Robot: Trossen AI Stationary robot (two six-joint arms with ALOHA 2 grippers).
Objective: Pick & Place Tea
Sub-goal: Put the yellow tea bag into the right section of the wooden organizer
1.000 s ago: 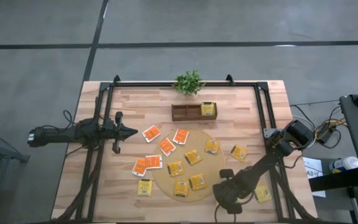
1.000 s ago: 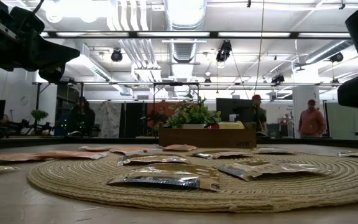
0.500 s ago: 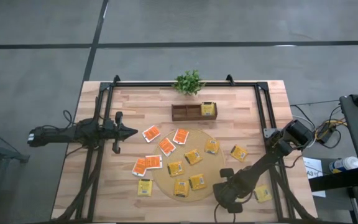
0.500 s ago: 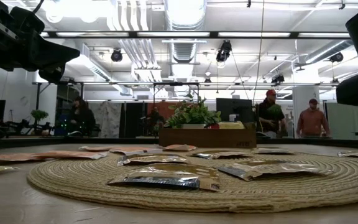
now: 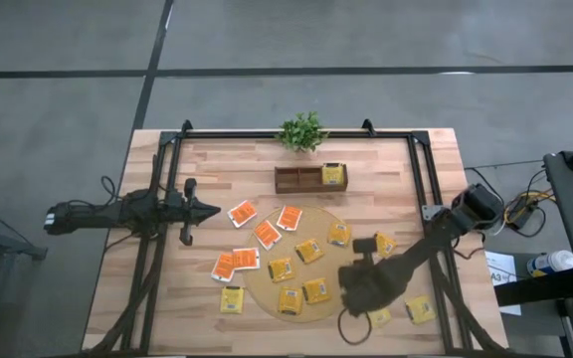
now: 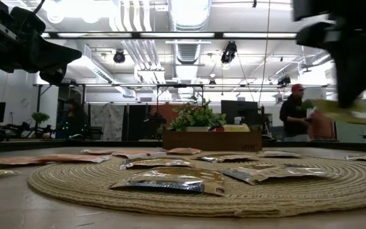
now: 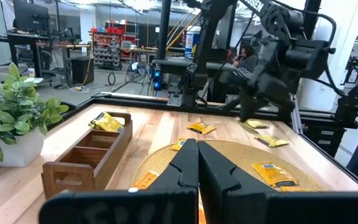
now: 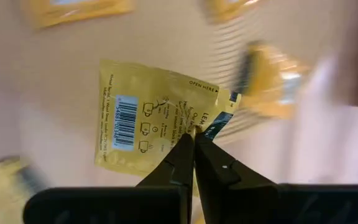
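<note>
Tea is what I've got in the right claw (image 8: 193,144): its fingers are pinched tight on the edge of one yellow packet (image 8: 151,127), barcode side facing my wrist camera, and the packet hangs clear of the counter (image 5: 386,174). From overhead I see that claw (image 5: 358,288) over the near right rim of the round mat (image 5: 341,261). The low camera shows the packet (image 6: 354,113) sticking out sideways, lifted well above the mat.

More yellow packets (image 5: 309,251) lie on the mat, and two sit on bare wood just beside the right arm, toward the near right corner. Orange-red packets (image 5: 242,213) are spread along the mat's left edge and on the wood next to it. One yellow packet (image 5: 333,174) is in the right compartment of the wooden tray (image 5: 293,180), in front of the plant (image 5: 302,130).

My left claw (image 5: 212,210) waits clenched and empty over the counter's left side, pointing toward the mat.
</note>
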